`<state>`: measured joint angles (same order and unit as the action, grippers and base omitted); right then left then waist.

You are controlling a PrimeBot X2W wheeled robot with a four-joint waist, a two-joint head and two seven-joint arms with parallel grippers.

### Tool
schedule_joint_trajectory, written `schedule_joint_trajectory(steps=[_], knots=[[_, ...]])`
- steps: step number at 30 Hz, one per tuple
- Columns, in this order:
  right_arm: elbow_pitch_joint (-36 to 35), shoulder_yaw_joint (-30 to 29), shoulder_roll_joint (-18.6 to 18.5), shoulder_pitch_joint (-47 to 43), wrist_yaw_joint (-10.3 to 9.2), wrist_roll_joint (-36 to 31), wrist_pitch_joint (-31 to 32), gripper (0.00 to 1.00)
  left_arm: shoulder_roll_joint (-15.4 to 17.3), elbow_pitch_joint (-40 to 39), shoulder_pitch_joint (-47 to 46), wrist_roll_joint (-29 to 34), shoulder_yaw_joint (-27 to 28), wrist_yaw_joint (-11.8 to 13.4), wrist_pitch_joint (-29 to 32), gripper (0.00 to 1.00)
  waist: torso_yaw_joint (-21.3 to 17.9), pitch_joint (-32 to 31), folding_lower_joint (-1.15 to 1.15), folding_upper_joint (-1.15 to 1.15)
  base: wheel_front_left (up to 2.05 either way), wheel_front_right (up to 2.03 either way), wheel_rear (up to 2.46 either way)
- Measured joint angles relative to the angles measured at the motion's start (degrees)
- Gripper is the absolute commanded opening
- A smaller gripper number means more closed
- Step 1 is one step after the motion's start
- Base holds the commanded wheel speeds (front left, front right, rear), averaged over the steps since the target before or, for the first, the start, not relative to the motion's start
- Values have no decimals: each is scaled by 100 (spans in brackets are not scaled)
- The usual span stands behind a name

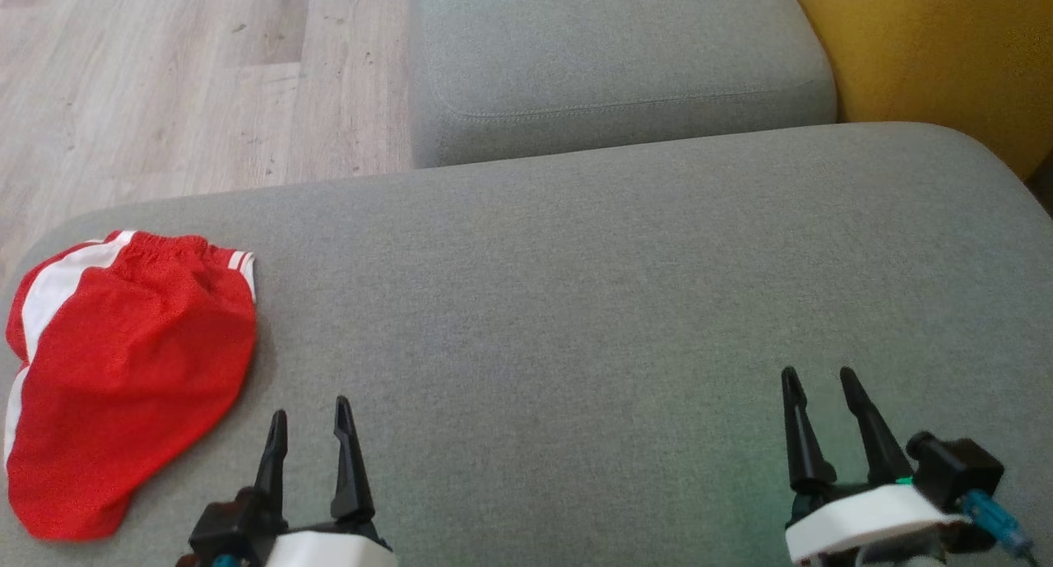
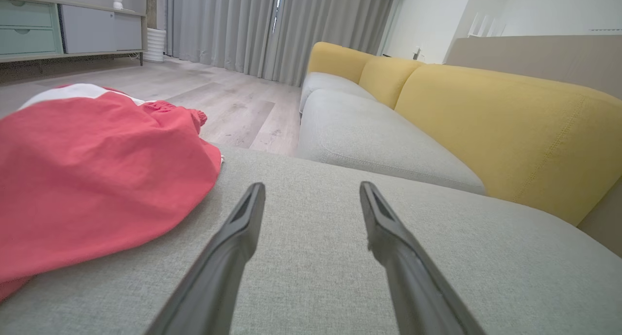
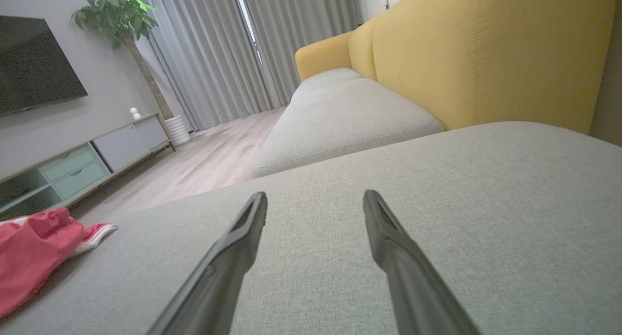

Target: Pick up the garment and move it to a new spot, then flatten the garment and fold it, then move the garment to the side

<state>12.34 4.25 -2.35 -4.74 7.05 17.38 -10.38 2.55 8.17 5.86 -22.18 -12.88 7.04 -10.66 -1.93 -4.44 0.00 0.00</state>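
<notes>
Operator: Claws first. How do they stand?

Observer: The left claw (image 1: 311, 408) is spread wide, fingers apart with nothing between them, low over the grey seat cushion (image 1: 617, 304) at the lower left of the head view. The right claw (image 1: 818, 374) is spread and empty too, at the lower right, well apart from the other. Whether either one's tips touch the fabric, I cannot tell.

Operator: And the garment?

Observer: The garment (image 1: 123, 369), red shorts with white side stripes, lies in a loose heap on the cushion's left end, near the rounded edge. Its gathered waistband faces the far side. It sits just beside the left claw, on that claw's left, clear of the fingers.

Operator: What lies beyond?

Observer: Past the cushion is a second grey seat (image 1: 609, 48), with a yellow backrest (image 1: 930, 48) to the right. A pale wooden floor (image 1: 164, 81) runs off to the far left. The wrist views add grey curtains (image 2: 272, 28), a low cabinet (image 2: 73, 28), a dark screen (image 3: 34, 62) on the wall and a potted plant (image 3: 116, 14).
</notes>
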Motion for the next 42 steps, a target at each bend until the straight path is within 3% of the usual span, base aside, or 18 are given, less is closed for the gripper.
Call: schedule_joint_trajectory(steps=[22, 42], knots=[[256, 47, 0, -192, 1, -1226, -386, 100, 18, -104, 176, 1455, -169, 185, -369, 100, 20, -36, 0, 0, 0, 0, 0], [250, 19, 0, -192, 1, -1233, -393, 100, 23, 191, 190, 1477, -162, 202, -372, 100, 68, -14, 0, 0, 0, 0, 0]])
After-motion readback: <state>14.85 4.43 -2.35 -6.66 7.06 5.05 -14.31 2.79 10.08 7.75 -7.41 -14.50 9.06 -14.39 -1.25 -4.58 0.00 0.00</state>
